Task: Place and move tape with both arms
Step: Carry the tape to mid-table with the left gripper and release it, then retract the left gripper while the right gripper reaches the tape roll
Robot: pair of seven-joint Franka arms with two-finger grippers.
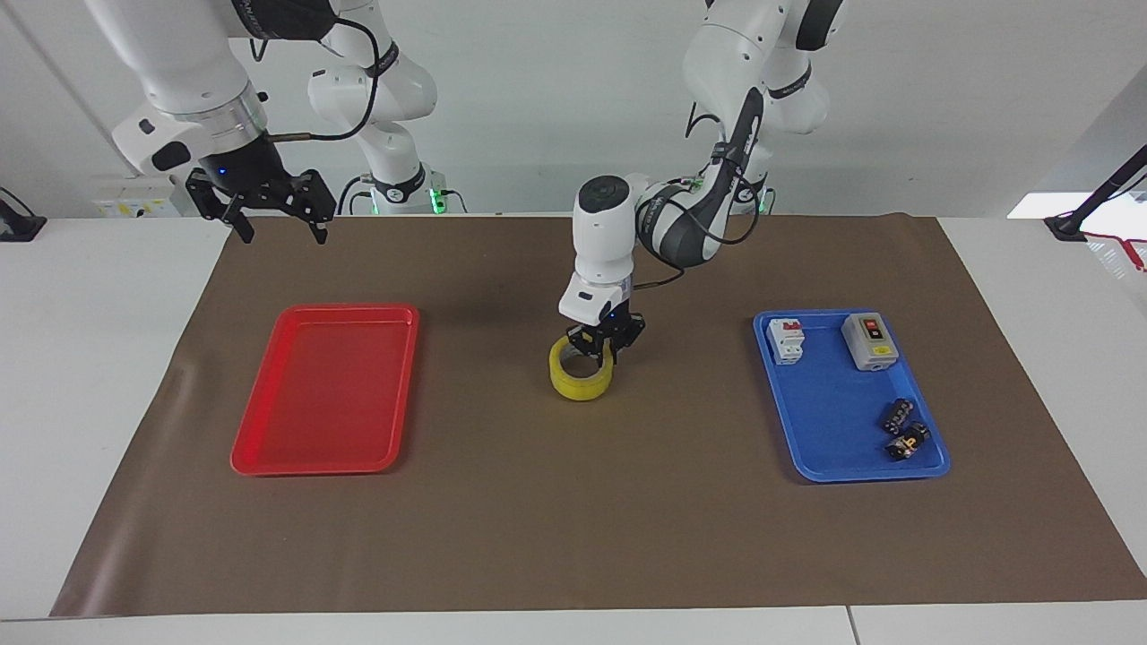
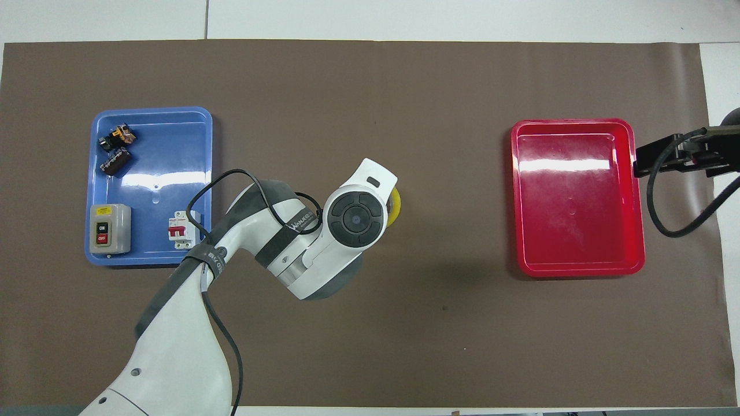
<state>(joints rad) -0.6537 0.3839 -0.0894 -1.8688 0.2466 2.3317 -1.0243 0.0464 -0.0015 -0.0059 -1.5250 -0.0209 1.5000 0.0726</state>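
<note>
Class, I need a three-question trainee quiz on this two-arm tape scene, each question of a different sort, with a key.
1. True or false: the left gripper is shut on the tape.
2. What does the red tray hold? A) the tape B) a switch C) nothing visible
3. Fill in: the open right gripper waits over the mat's edge, near the ___ tray.

Key: 1 true, it grips the roll's wall over the brown mat, between the trays. 2 C. 3 red; the blue tray is at the left arm's end.
</note>
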